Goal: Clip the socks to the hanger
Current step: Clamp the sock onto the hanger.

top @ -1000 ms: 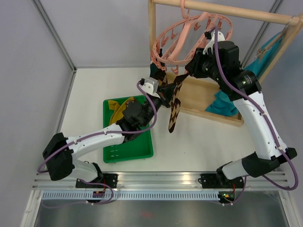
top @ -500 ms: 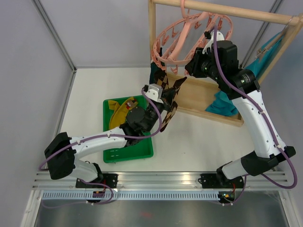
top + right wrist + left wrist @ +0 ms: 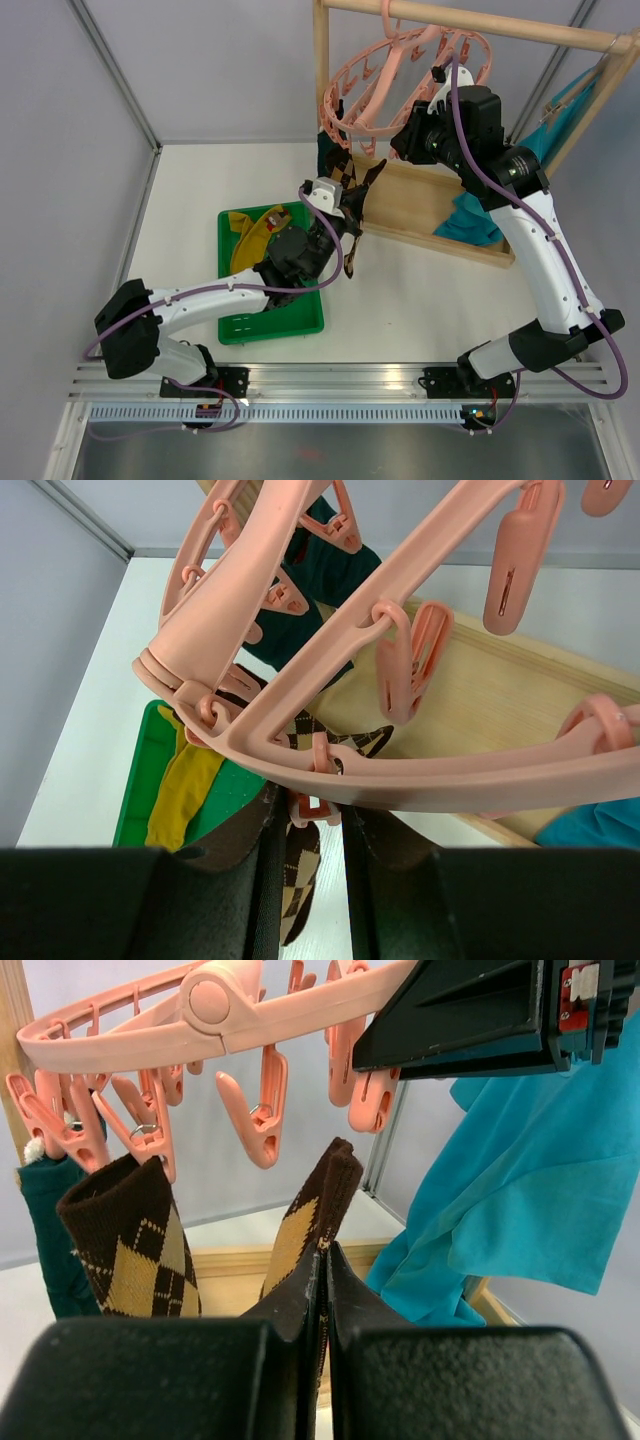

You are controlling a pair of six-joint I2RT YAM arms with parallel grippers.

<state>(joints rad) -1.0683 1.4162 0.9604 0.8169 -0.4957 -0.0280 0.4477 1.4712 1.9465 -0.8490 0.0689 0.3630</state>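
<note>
You're about partway, I'd say: the pink hanger (image 3: 400,70) is carrying a teal sock (image 3: 45,1220) and, by the looks of it, one argyle sock (image 3: 130,1250), while the mustard socks (image 3: 250,228) are sitting in the green tray (image 3: 270,325). Your left arm is reaching up under the ring, with the left gripper (image 3: 322,1295) pinching the second argyle sock (image 3: 305,1220) tight just below the clips. Your right gripper (image 3: 307,860) is squeezing one clip (image 3: 312,810).
</note>
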